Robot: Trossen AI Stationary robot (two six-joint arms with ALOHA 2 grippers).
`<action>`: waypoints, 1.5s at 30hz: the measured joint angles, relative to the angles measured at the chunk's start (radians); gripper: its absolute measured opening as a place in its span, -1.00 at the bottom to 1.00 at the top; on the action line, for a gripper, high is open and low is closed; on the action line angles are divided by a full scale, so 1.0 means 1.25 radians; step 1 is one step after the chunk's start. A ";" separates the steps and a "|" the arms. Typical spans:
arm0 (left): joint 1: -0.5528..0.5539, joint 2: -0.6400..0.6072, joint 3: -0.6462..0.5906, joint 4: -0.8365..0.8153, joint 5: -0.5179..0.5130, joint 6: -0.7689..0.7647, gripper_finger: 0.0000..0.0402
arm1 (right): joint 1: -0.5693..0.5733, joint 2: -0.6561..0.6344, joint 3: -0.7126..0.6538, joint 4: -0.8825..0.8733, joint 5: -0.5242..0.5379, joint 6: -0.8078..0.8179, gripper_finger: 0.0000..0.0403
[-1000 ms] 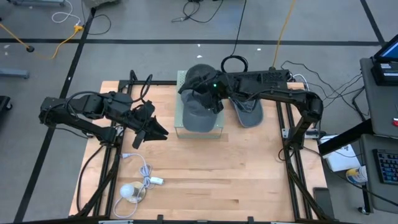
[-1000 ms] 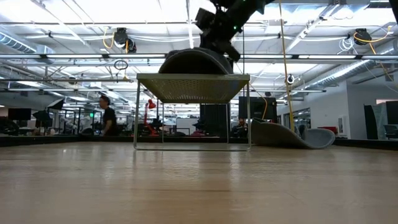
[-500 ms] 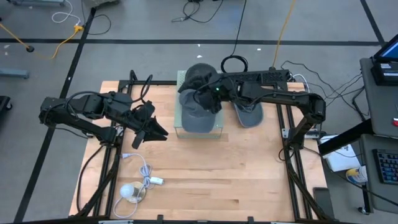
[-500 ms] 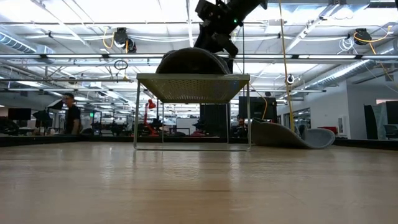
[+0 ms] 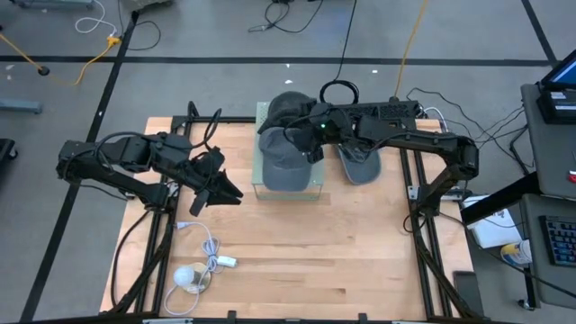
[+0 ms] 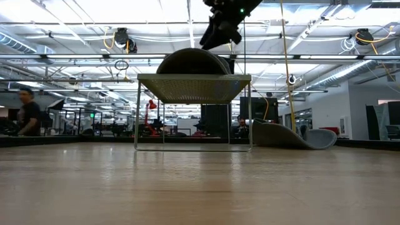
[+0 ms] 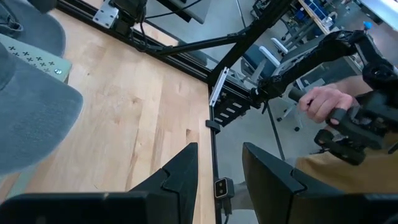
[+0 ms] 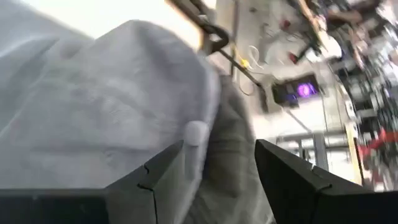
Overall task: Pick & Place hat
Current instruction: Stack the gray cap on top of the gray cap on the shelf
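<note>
A grey hat (image 5: 284, 164) lies crown up on the pale mesh stand (image 5: 315, 191) at the table's far middle, with a darker hat (image 5: 286, 106) just behind it. In the low view the hat's dome (image 6: 190, 61) rests on the stand's top (image 6: 194, 81). My right gripper (image 5: 306, 140) hovers open just above the hat's crown (image 8: 112, 93), its fingers on either side of the top button (image 8: 196, 132) and apart from it (image 6: 210, 39). My left gripper (image 5: 222, 191) waits open over the table left of the stand, with nothing in it (image 7: 219, 168).
Another grey hat (image 5: 360, 164) lies flat on the table right of the stand (image 6: 294, 136). A white cable and round puck (image 5: 193, 274) lie near the front left. Bare wood stretches in front of the stand. A person's hand (image 7: 323, 102) shows beyond the table.
My right gripper has opened, let go of the grey hat and risen off its crown. The hat stays on the stand.
</note>
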State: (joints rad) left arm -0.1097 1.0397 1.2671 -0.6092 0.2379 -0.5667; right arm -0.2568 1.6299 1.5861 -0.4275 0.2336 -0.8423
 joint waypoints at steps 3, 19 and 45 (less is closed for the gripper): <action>0.000 0.000 0.000 0.001 0.000 0.000 -0.37 | 0.013 -0.025 0.000 -0.011 0.034 0.085 -0.06; 0.000 0.000 0.000 0.013 -0.003 0.007 -0.37 | 0.161 -0.196 0.000 -0.394 0.399 0.742 0.01; 0.000 0.000 0.000 0.030 -0.003 0.005 -0.37 | 0.163 -0.211 -0.273 -0.553 0.232 1.286 0.06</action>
State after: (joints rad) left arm -0.1099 1.0397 1.2671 -0.5716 0.2344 -0.5606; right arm -0.0536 1.3662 1.2449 -1.1184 0.5238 0.7653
